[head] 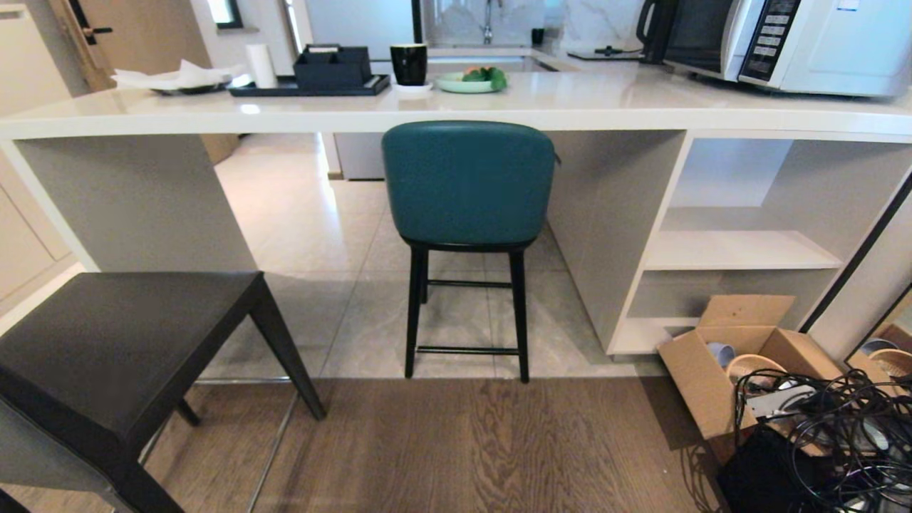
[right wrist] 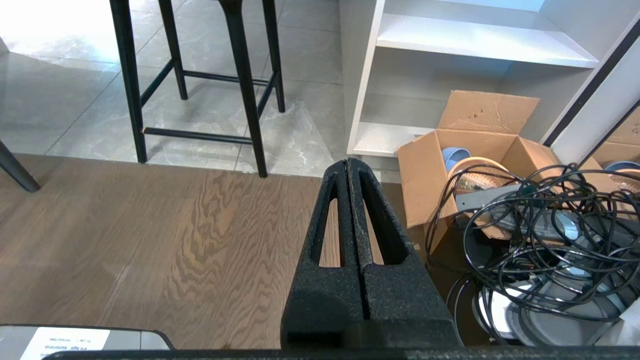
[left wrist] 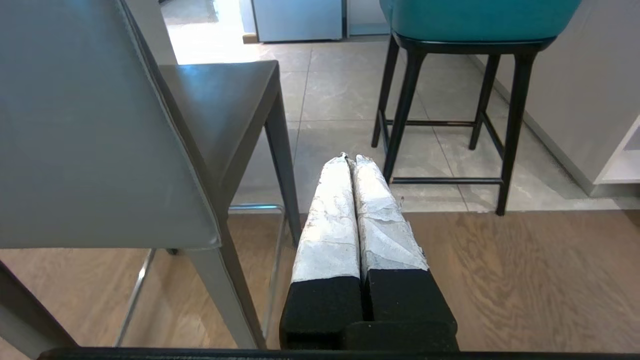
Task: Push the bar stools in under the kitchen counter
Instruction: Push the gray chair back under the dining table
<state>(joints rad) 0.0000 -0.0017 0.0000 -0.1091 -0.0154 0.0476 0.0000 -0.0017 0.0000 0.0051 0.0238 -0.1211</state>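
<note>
The teal bar stool stands ahead with its back near the edge of the white kitchen counter; its seat is partly under the slab. The dark grey bar stool stands nearer, at the lower left, out on the wood floor. Neither arm shows in the head view. My left gripper is shut and empty, hanging just right of the grey stool, with the teal stool farther off. My right gripper is shut and empty above the wood floor, the teal stool's black legs beyond it.
An open cardboard box and a tangle of black cables lie on the floor at the right, in front of the counter's shelf cubbies. A microwave, a black cup, a plate and a tray sit on the counter.
</note>
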